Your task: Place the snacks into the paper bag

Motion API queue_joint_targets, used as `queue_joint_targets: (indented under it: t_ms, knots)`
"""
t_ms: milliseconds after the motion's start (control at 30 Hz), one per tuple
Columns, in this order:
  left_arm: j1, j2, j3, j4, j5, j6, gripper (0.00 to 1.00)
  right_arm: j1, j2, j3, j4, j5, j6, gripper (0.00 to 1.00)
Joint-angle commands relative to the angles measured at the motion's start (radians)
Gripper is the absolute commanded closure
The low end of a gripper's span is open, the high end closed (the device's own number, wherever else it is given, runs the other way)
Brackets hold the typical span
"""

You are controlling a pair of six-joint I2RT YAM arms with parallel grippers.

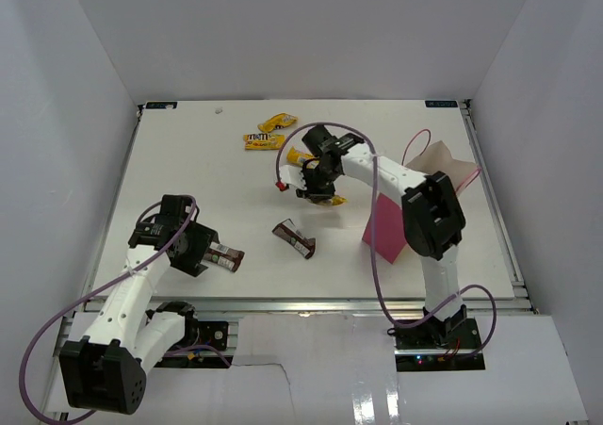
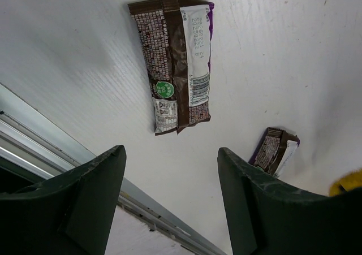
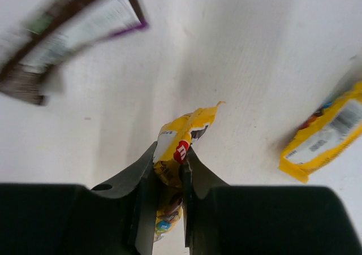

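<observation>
Four yellow packs visible from above: farthest pack and second pack lying close together near the far edge of the tabletop, third pack partly hidden beside the right wrist, held pack pinched in the right gripper. Seen from that wrist, right gripper pressed together on the held pack; long axis in line with the fingers, free end poking past the tips and bending right. Held pack lifted off the tabletop. Neighbouring yellow pack at the right of that view (which of the others, cannot tell). Left gripper near the front edge, fingers spread wide around nothing; metal rail of that edge close on its left. Near brown bar flat just beyond the tips, apart from them, long axis running straight away along the gap. Second brown bar further toward the middle, lying diagonally, well apart from the first. Paper bag standing at the right, close to the right edge and beside the right arm, mouth up, tan inside showing. Broad white tabletop across the far left; white walls on three sides.
</observation>
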Motion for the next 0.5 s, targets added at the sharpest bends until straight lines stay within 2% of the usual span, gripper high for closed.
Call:
queue_joint_targets:
  t_ms: [0, 67, 133, 167, 267, 400, 467]
  knots:
    - [0.002, -0.005, -0.007, -0.04, -0.048, -0.122, 0.24, -0.024, -0.271, 0.088, -0.101, -0.41, 0.061, 0.81]
    - [0.003, -0.005, -0.016, -0.035, -0.051, -0.125, 0.24, -0.053, -0.392, 0.132, -0.129, -0.587, 0.114, 0.8]
    - [0.003, -0.003, -0.024, -0.028, -0.057, -0.126, 0.24, -0.082, -0.485, 0.203, -0.103, -0.662, 0.194, 0.8]
    - [0.002, 0.002, -0.024, -0.026, -0.057, -0.126, 0.24, -0.094, -0.519, 0.217, -0.083, -0.662, 0.273, 0.8]
    - [0.003, 0.011, -0.027, -0.018, -0.057, -0.119, 0.24, -0.191, -0.654, 0.189, -0.014, -0.605, 0.338, 0.81]
    - [0.002, 0.02, -0.03, -0.018, -0.061, -0.103, 0.24, -0.416, -0.798, 0.111, -0.008, -0.518, 0.34, 0.81]
    - [0.002, 0.028, -0.033, -0.015, -0.058, -0.102, 0.23, -0.468, -0.837, 0.07, -0.005, -0.463, 0.329, 0.8]
